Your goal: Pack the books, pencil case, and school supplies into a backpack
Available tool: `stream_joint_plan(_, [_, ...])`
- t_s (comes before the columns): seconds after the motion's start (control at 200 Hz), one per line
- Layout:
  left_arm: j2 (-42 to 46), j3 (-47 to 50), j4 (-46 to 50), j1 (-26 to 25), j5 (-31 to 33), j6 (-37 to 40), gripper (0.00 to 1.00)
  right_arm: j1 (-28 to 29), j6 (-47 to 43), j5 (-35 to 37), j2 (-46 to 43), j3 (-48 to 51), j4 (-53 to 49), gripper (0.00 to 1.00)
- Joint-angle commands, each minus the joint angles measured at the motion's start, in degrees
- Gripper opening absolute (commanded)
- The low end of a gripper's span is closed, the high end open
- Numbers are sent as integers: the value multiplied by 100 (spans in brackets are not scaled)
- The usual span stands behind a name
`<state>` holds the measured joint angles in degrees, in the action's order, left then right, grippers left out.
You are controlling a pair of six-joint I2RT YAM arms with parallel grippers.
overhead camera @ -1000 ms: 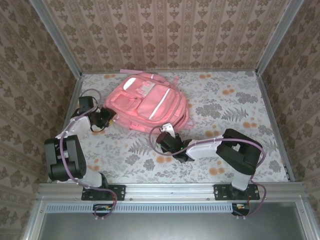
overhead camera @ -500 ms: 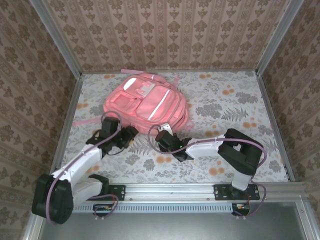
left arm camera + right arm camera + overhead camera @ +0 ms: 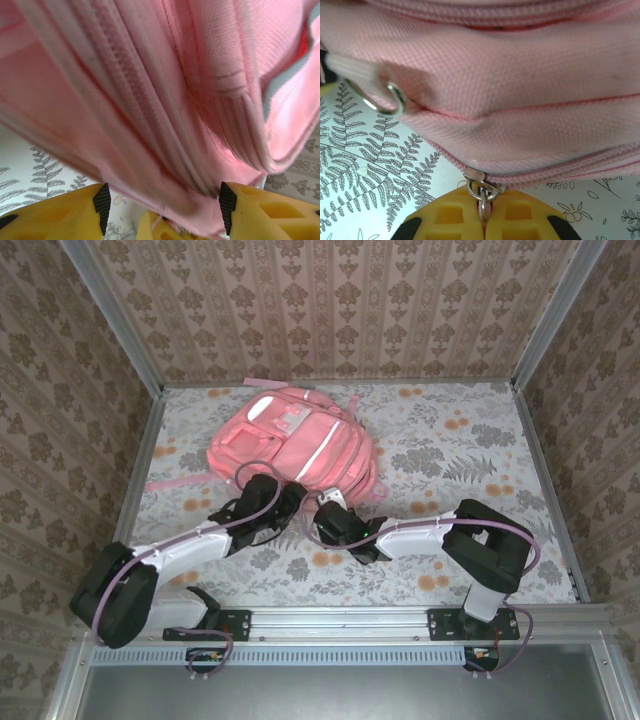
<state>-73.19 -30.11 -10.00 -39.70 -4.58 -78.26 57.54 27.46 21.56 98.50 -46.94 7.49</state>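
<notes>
The pink backpack (image 3: 290,445) lies flat at the back middle of the table, its near edge towards the arms. My right gripper (image 3: 333,515) is at that near edge. In the right wrist view the right gripper (image 3: 484,212) is shut on the metal zipper pull (image 3: 482,196) of the backpack (image 3: 520,75). My left gripper (image 3: 287,502) sits just left of it. Its yellow fingers (image 3: 95,207) stand wide apart, with the backpack's lower seam (image 3: 165,150) bulging between them. The books, pencil case and school supplies are out of view.
A pink strap (image 3: 165,483) trails left from the backpack across the fern-patterned table cloth (image 3: 450,460). A metal D-ring (image 3: 390,97) hangs from a pale loop on the bag. Patterned walls close in the table on three sides.
The left arm has swung from the backpack's left side to its near edge, ending beside the right gripper. The right gripper has stayed at the zipper, shifting slightly.
</notes>
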Motion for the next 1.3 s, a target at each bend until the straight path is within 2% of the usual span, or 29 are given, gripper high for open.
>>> stream_joint_plan(0.0, [-352,-194,-490,-77,297,-256,62,73,124,-203,-190,106,24,0])
stream_joint_plan(0.04, [-490,-275,-481,-83,308,-231,61,76,141,-231,-190,114,41,0])
stream_joint_plan(0.085, [-636,-362,-470,-90,323,-178,54,82,147,-249,-178,106,52,0])
stream_joint_plan(0.205, [-745,-417,-339,-96,455,-205,11,82,148,-234,-134,51,-25,0])
stream_joint_plan(0.295, [-490,-450,303,-76,662,-154,0,82,124,-89,-171,36,-132,0])
stream_joint_plan(0.43, [45,-557,1460,61,916,99,0,-6,53,115,-276,123,-316,0])
stream_joint_plan(0.705, [862,-379,2798,466,985,536,0,-524,-163,82,-639,504,-465,0])
stream_joint_plan(0.83, [1279,-212,3155,684,999,777,0,-787,-317,39,-783,619,-529,0])
stream_joint_plan(1.02, [1893,-77,3481,1255,553,1429,0,-1215,-753,-258,-648,518,-564,0])
stream_joint_plan(1.21, [1847,-213,3506,1621,116,2015,0,-1334,-1582,-1128,-420,50,-800,0])
stream_joint_plan(1.29, [1867,-297,3619,1798,63,2342,0,-1359,-1656,-1168,-352,-103,-1005,0])
